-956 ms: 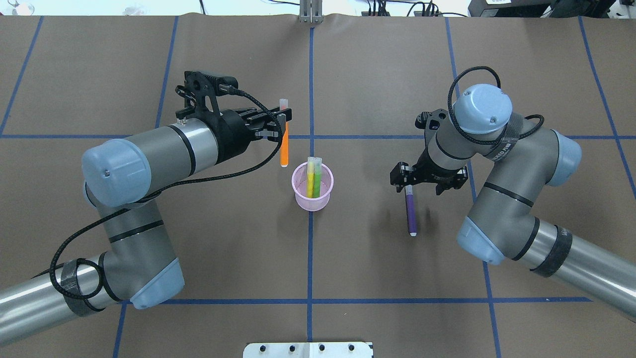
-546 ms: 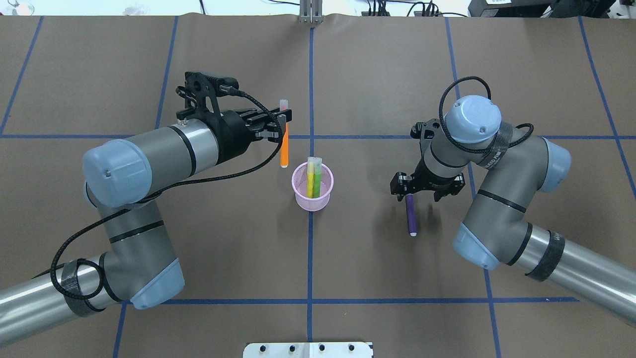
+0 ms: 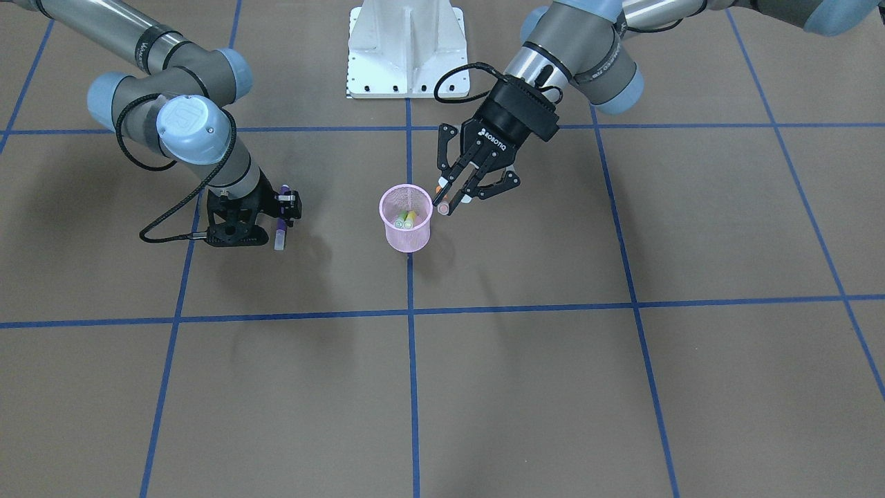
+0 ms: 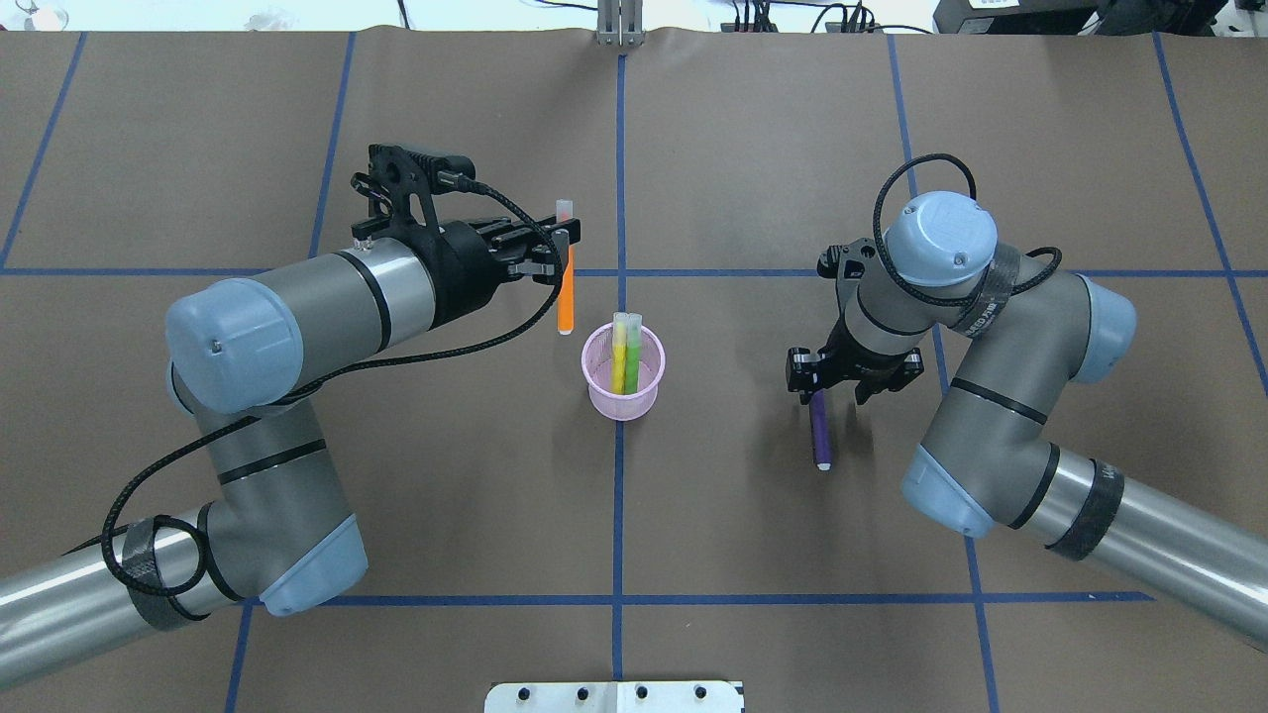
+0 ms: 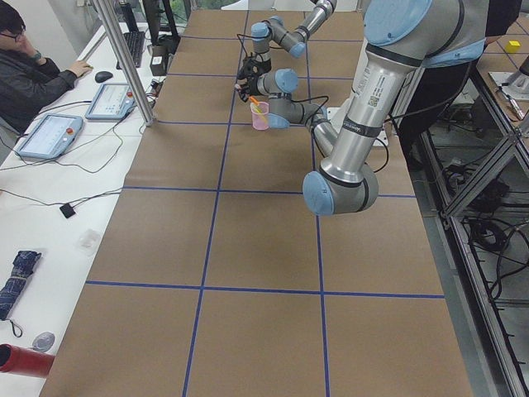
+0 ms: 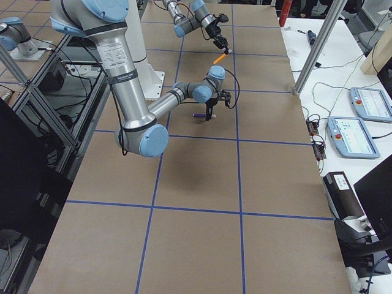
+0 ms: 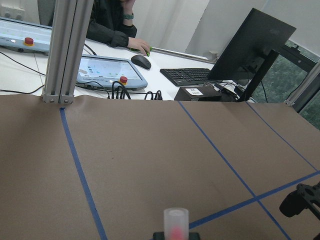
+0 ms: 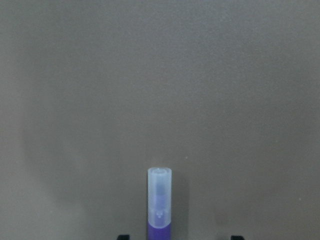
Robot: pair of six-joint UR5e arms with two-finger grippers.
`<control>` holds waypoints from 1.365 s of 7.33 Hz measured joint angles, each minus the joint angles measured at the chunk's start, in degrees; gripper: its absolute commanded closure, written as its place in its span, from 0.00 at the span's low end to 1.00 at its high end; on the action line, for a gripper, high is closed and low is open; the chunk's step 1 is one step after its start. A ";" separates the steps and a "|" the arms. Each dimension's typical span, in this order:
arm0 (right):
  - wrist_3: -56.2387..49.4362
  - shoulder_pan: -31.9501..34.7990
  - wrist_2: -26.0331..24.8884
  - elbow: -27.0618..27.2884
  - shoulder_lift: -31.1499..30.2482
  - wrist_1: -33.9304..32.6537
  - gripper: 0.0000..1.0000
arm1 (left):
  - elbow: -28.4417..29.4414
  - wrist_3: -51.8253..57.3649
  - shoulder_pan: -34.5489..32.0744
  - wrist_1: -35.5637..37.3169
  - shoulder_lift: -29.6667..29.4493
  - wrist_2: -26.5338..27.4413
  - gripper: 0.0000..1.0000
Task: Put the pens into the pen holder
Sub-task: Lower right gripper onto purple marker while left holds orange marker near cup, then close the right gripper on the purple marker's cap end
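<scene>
- Your left gripper (image 4: 565, 250): forearm reaching sideways, raised, fingers pinched on the orange pen (image 4: 566, 297).
- Your right gripper (image 4: 827, 388): wrist bent straight down, held low, fingers spread apart.

We see a plain brown desk (image 8: 160, 75) filling almost the whole view, its surface finely grained and marked by a few tiny pale specks. From 6 o'clock the purple pen (image 8: 159, 227) comes up toward 12 o'clock and ends a little below the middle. Its translucent pale cap (image 8: 159, 192) is the end farthest from us, and only a short stretch of purple body shows beneath it. A faint shadow hugs its 3 o'clock side. At the bottom edge we make out two dark fingertips (image 8: 123, 237) of the right claw (image 8: 180, 237), at 7 and 5 o'clock. They are spread wide, with the pen between them touching neither.
</scene>
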 measured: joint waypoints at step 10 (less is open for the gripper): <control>-2.67 -0.34 -0.33 -2.36 1.72 -0.23 0.42 | 0.10 0.03 0.00 -0.10 0.64 0.00 1.00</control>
